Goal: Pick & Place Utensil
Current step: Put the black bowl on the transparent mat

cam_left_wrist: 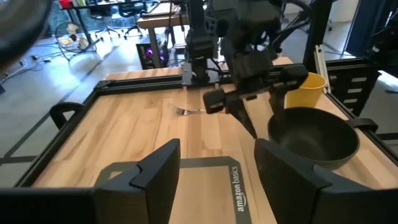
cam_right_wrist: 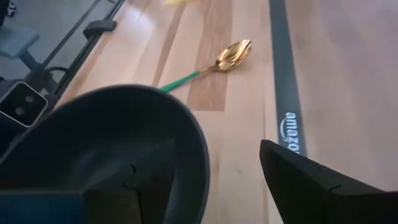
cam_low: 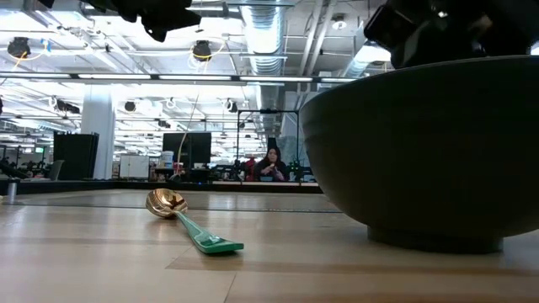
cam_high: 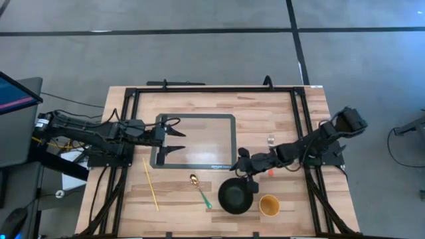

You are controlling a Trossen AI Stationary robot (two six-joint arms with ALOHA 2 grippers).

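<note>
The wooden desk (cam_high: pixel 265 119) carried a grey mat (cam_high: pixel 199 129), where the left gripper (cam_high: pixel 174 141) hovered at its edge, fingers apart. A dark bowl (cam_high: pixel 234 197) sat beside a yellow cup (cam_high: pixel 269 205). The right gripper (cam_high: pixel 246 176) stood spread, straddling the bowl's rim. The gold spoon (cam_high: pixel 199 189), green-handled, lay near the bowl.

spoon (cam_high: pixel 199 190): 1 | bowl (cam_high: pixel 234 197): 1 | cup (cam_high: pixel 269 205): 1 | fork (cam_high: pixel 271 140): 1 | mat (cam_high: pixel 196 141): 1

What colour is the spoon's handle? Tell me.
Green, with a gold bowl; the spoon shows best in the low view.
</note>
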